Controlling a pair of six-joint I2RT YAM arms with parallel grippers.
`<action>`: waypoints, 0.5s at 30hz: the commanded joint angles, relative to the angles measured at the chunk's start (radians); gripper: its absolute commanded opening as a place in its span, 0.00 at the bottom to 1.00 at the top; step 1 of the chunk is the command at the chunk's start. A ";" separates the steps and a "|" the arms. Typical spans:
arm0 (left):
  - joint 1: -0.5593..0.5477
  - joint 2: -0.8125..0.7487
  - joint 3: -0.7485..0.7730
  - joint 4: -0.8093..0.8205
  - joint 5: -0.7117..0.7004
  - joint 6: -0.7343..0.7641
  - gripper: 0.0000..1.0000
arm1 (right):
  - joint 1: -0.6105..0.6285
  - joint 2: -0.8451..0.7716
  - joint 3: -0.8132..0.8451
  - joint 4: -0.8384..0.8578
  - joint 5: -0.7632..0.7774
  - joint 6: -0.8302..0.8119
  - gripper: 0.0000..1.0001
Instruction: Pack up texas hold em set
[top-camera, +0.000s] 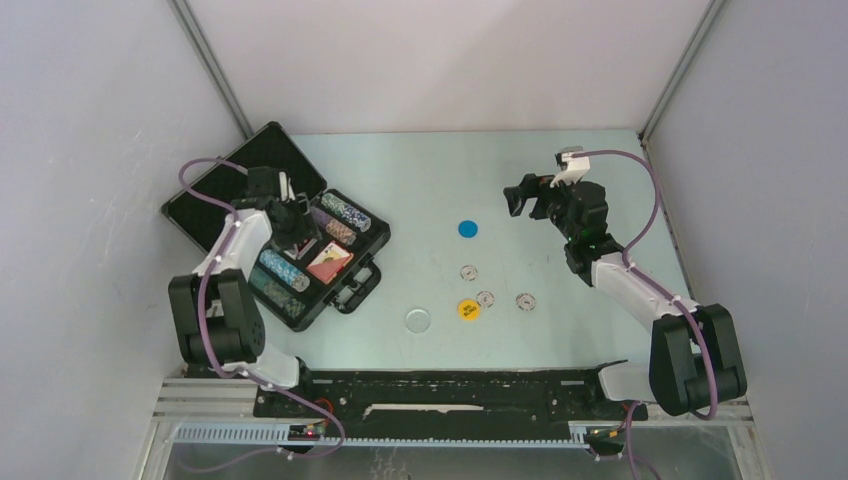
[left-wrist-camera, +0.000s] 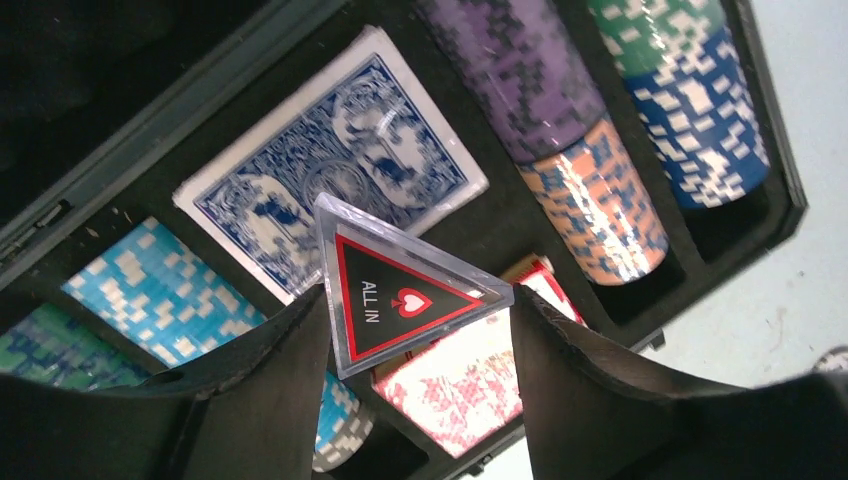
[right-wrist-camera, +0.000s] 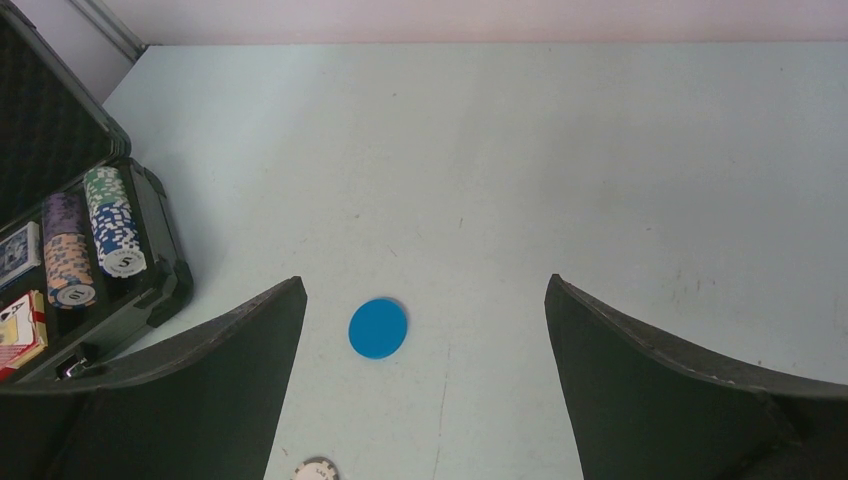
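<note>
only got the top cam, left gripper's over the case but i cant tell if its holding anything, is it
Observer: Yes, the left wrist view shows the left gripper clamped on a clear triangular marker printed ALL IN.
Operator: whats under it
Observer: A blue-backed card deck in the case, hidden from you by the left arm.
Operator: and the right one
Observer: The right gripper is open, with the blue disc on the table framed between its fingers, untouched.
</note>
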 joint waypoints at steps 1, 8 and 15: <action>0.047 0.060 0.117 -0.021 -0.018 0.022 0.35 | 0.005 0.001 0.030 0.053 -0.012 0.013 1.00; 0.055 0.178 0.244 -0.045 0.003 -0.073 0.34 | 0.004 0.018 0.047 0.040 -0.026 0.018 1.00; 0.052 0.183 0.272 -0.033 -0.122 -0.144 0.37 | 0.000 0.015 0.047 0.033 -0.024 0.017 1.00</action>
